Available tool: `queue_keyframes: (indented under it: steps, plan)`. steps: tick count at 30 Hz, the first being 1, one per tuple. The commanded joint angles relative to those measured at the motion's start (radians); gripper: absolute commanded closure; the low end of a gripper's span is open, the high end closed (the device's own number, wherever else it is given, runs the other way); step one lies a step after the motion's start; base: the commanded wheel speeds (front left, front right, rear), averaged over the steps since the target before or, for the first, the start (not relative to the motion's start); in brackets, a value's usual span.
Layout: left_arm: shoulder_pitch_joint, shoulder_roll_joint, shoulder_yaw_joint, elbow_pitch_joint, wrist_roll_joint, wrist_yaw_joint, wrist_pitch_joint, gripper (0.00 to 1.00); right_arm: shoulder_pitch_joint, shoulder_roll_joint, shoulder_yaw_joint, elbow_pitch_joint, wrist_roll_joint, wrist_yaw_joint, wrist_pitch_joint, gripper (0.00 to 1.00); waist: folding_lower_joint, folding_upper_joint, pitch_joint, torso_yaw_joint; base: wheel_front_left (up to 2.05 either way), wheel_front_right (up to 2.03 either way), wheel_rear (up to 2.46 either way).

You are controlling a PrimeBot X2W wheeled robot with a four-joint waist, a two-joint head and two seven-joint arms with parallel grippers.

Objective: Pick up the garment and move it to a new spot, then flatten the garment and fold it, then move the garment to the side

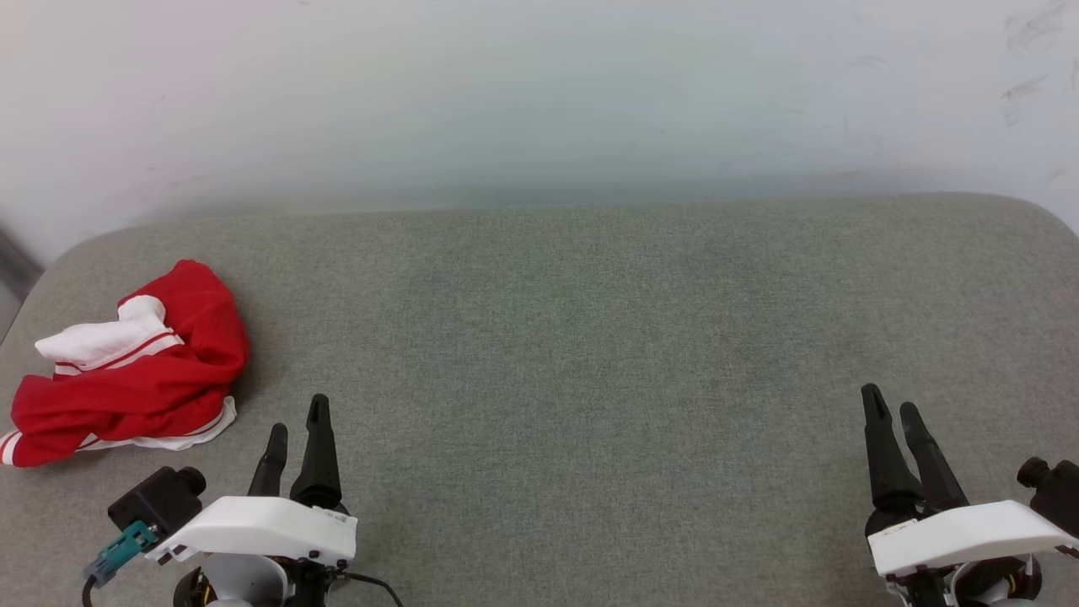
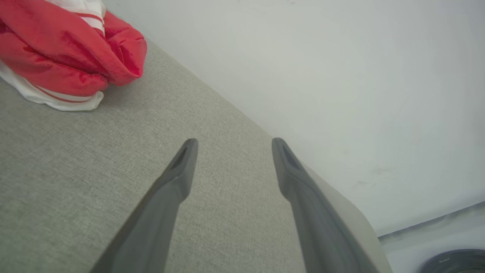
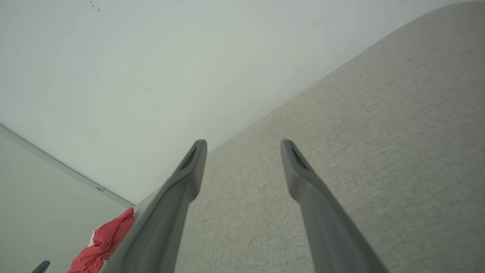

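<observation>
The garment (image 1: 126, 371) lies bunched at the left edge of the counter (image 1: 590, 337), unflattened and unfolded; the task appears outstanding. Left tool (image 1: 297, 415) and right tool (image 1: 889, 401) are spread, empty.

Bare indoor test space: grey fabric-covered surface (image 1: 590, 337) against plain white wall (image 1: 539, 84)

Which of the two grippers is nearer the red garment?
The left gripper: its open fingers stand just beside the crumpled garment at the grey surface's left end, without touching it. The right gripper, also open, is far across the surface.
</observation>
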Motion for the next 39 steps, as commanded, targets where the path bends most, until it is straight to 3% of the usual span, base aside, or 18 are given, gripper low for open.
queue_keyframes:
  steps: [1,17,39]
  plan:
    - [-0.004,0.008,-0.006,-0.022,0.037,0.006,-0.012,0.00,-0.007,0.000,0.004,-0.022,-0.040,0.000,-0.012,0.00,0.0000,0.0000,0.000,0.000,0.00,0.00,0.00]
    - [0.009,0.019,-0.048,-0.058,0.231,0.041,-0.060,0.00,0.012,0.001,0.025,-0.052,-0.224,0.000,-0.060,0.00,0.0000,0.0000,0.001,-0.001,0.00,0.00,0.00]
    - [0.033,0.009,-0.072,-0.074,0.456,0.026,-0.119,0.00,0.038,0.002,0.032,-0.070,-0.442,0.000,-0.121,0.00,0.0000,0.0000,0.004,-0.001,0.00,0.00,0.00]
